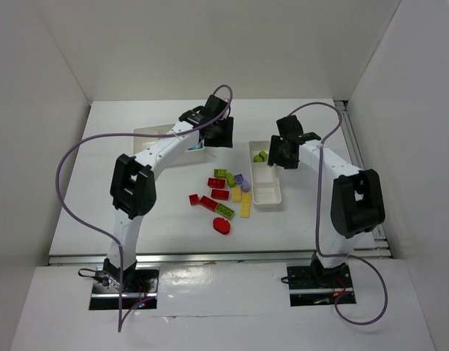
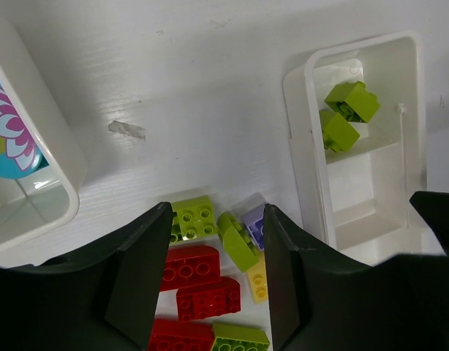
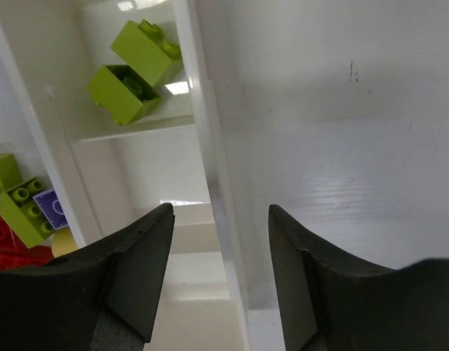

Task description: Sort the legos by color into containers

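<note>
Seemingly between picks — left pincer [image 2: 217, 219] and right pincer [image 3: 219, 212] gape empty; next, the left should drop onto the lime green brick [image 2: 193, 218] beneath.

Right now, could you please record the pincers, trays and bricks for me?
Left pincer: open, empty
Right pincer: open, empty, over wall of narrow white plastic tray
That tray: two lime green studded bricks, far compartment
Loose bricks: red, lime, yellow, lilac, on table left of that tray
Flat red oval piece: alone at the pile's near side
</note>
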